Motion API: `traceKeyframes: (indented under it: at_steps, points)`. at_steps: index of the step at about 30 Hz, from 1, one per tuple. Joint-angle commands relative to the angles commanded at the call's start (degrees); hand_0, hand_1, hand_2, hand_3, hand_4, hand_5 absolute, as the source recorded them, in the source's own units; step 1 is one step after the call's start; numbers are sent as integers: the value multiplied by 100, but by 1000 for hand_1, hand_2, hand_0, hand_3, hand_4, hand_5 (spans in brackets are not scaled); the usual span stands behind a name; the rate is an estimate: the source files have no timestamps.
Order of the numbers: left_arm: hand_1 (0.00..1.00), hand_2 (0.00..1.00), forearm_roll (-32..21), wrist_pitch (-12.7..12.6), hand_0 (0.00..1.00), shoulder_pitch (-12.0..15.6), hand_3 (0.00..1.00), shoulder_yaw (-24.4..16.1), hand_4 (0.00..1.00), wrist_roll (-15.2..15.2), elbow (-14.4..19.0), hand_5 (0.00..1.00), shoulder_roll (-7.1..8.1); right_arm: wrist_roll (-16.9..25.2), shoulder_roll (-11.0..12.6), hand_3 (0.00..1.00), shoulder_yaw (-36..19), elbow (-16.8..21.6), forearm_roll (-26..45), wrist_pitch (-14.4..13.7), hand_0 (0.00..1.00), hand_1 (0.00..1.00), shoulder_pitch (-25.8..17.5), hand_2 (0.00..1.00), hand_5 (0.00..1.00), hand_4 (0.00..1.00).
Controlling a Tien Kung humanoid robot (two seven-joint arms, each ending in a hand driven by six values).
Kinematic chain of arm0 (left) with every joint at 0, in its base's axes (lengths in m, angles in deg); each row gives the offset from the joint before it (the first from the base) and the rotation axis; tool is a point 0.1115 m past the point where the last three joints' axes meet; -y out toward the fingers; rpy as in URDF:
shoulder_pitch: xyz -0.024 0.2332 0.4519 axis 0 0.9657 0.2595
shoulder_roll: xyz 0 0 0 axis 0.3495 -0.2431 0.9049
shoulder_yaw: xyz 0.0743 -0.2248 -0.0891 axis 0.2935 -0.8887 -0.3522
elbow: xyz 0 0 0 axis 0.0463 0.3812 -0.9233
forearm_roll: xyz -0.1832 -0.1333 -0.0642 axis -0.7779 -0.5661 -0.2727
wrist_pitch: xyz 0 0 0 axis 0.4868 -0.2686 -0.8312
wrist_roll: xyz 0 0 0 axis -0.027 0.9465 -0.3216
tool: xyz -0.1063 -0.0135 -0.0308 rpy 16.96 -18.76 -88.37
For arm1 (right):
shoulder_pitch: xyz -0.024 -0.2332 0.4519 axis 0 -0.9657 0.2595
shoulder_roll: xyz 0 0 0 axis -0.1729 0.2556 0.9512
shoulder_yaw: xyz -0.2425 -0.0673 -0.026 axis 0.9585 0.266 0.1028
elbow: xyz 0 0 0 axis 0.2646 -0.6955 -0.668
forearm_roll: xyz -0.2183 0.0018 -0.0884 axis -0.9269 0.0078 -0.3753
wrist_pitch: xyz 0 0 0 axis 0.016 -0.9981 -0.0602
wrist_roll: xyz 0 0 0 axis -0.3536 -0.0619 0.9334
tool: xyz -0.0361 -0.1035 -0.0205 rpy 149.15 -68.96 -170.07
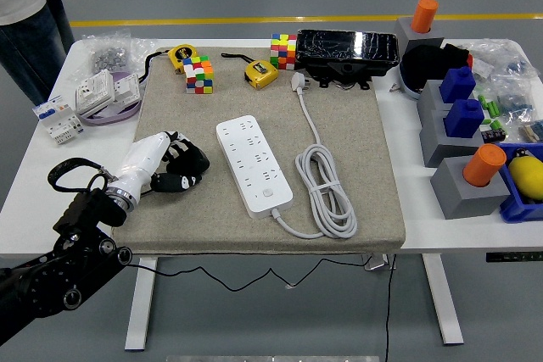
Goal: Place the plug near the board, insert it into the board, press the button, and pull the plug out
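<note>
The left hand (170, 167) rests on the grey mat (356, 150), fingers curled in on themselves and gripping nothing, just left of the white power strip (253, 164). The plug (298, 81) lies unplugged at the mat's far side, its cable (327, 188) coiled to the right of the strip. A person (30, 6) stands at the far left corner.

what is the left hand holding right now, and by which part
Nothing. The left hand rests on the mat with fingers curled, left of the power strip; the plug lies untouched.
</note>
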Motion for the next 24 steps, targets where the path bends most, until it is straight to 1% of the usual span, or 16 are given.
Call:
traceKeyframes:
  at_steps: [3, 4, 10, 14, 17, 24]
  points:
    - [364, 449, -58, 10, 379, -5, 529, 7, 621, 26, 67, 2, 0, -1, 2, 541, 3, 6, -4, 2, 527, 633, -2, 616, 412, 886]
    - [359, 440, -82, 12, 368, -6, 525, 7, 603, 34, 97, 2, 2, -1, 2, 541, 3, 7, -5, 2, 527, 633, -2, 617, 412, 886]
    - [358, 437, -249, -4, 369, -81, 525, 10, 599, 222, 401, 2, 0, 0, 6, 540, 5, 9, -3, 2, 527, 633, 5, 615, 412, 886]
    - [358, 437, -272, 45, 369, -138, 525, 15, 599, 259, 568, 2, -18, -1, 5, 540, 9, 16, -4, 4, 527, 633, 15, 615, 412, 886]
    - [360, 438, -281, 67, 370, -188, 526, 93, 595, 252, 614, 2, -42, -3, 10, 540, 24, 18, -2, 7, 526, 632, 20, 615, 412, 886]
    - [359, 438, -282, 126, 371, -311, 527, 302, 593, 206, 524, 2, -109, -2, 24, 540, 66, 17, 9, 9, 527, 632, 49, 615, 412, 886]
